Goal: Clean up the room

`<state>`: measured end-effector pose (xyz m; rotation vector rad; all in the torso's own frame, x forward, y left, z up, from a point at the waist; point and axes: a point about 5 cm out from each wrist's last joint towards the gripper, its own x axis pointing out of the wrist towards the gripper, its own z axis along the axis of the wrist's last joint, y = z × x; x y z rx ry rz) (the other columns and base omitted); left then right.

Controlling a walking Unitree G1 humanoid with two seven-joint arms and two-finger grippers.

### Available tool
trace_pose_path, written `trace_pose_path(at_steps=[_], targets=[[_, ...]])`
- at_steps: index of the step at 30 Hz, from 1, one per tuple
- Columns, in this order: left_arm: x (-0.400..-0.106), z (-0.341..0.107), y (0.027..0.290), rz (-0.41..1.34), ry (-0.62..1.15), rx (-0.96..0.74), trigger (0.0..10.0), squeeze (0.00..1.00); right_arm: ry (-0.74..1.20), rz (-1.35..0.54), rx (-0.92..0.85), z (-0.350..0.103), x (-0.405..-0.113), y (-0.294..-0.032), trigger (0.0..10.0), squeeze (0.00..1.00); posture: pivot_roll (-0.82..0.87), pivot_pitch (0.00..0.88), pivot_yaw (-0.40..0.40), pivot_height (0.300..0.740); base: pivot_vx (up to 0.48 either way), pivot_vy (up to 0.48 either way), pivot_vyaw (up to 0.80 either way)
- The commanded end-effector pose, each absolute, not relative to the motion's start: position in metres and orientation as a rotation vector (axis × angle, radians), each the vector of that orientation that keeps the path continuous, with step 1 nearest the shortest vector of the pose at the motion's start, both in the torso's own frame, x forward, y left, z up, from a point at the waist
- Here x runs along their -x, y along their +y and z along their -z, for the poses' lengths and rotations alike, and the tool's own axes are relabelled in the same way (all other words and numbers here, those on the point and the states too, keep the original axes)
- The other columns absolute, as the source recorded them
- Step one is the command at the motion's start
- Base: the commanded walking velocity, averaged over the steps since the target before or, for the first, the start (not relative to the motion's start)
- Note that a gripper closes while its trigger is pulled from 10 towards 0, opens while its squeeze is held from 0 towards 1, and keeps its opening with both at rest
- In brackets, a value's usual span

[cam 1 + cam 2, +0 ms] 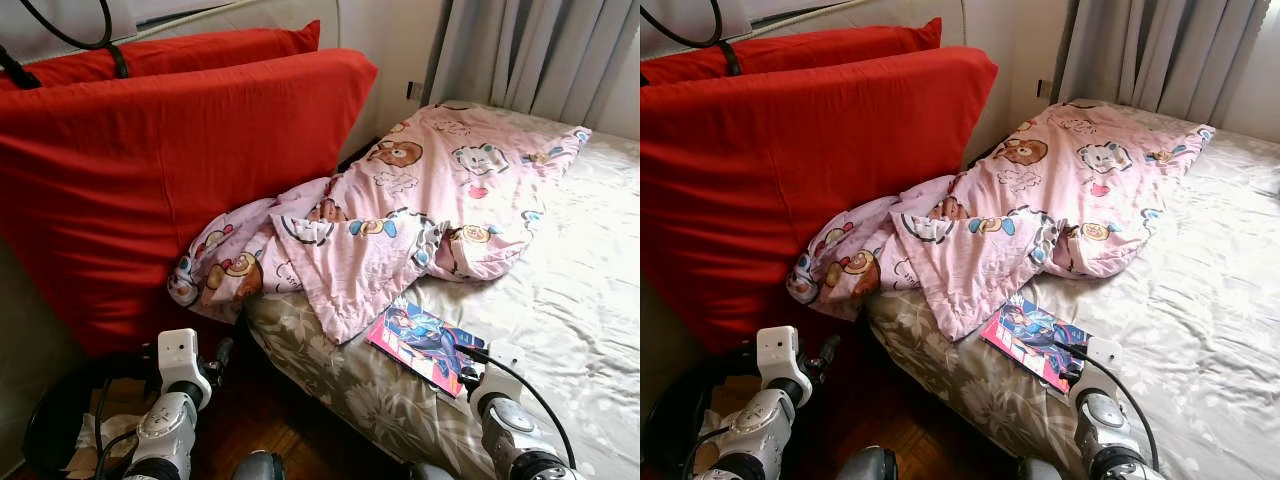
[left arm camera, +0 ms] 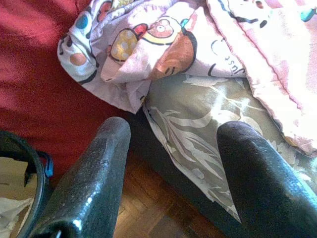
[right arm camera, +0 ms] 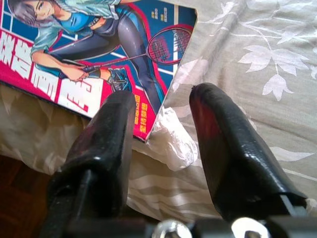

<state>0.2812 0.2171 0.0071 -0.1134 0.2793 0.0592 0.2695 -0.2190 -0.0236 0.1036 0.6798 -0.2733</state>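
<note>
Two black fingers of our right gripper (image 3: 158,148) stand apart and hold nothing; between them, in the right wrist view, lies a crumpled scrap of white paper (image 3: 171,139) on the bed (image 1: 560,300), touching the near corner of a comic book (image 3: 99,54). We judge the gripper sits low at the mattress edge because that scrap, or the book beside it, is the next thing to pick up: the paper lies just ahead of the fingertips, not yet between the pads, while the book's corner reaches almost to one finger (image 3: 106,144).

Our left gripper (image 2: 173,168) is also spread wide and empty, hanging over the wooden floor (image 2: 148,213) at the bed's corner, its fingers framing the floral sheet and the drooping end of the pink cartoon blanket (image 1: 400,210). It appears to wait there, out of the way.

Further out, the blanket lies bunched across the head of the bed, one end hanging off toward two large red cushions (image 1: 170,170) propped upright against the wall. A dark bin (image 1: 60,420) with paper inside stands on the floor by our left arm, a likely home for the scrap.
</note>
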Motion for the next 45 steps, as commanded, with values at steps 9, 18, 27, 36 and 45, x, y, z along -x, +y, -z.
trace_pose_path(at_steps=[9, 18, 27, 36, 45], targets=[[-0.258, 0.004, 0.215, -0.064, 0.262, 0.111, 10.0, 0.00, 0.724, 0.293, -0.071, 0.029, -0.260, -0.232, 10.0, 0.00, 0.08, 0.053, 0.008, 0.626, 0.000, 0.000, 0.00], [-0.236, 0.005, 0.222, -0.076, 0.246, 0.100, 10.0, 0.00, 0.735, 0.189, 0.049, 0.023, -0.266, -0.233, 10.0, 0.00, 0.11, 0.135, 0.014, 0.626, 0.000, 0.000, 0.00], [-0.245, -0.025, 0.230, -0.087, 0.135, 0.049, 10.0, 0.00, 0.617, 0.130, 0.139, 0.010, -0.280, -0.230, 10.0, 0.00, 0.14, 0.230, 0.029, 0.626, 0.000, 0.000, 0.00], [-0.247, -0.042, 0.225, -0.075, 0.094, 0.061, 10.0, 0.00, 0.629, 0.146, 0.175, 0.011, -0.273, -0.242, 10.0, 0.00, 0.14, 0.281, 0.048, 0.626, 0.000, 0.000, 0.00], [-0.219, -0.044, 0.236, -0.092, 0.149, 0.034, 10.0, 0.00, 0.641, 0.118, 0.303, 0.001, -0.275, -0.264, 10.0, 0.00, 0.16, 0.325, 0.058, 0.626, 0.000, 0.000, 0.00]])
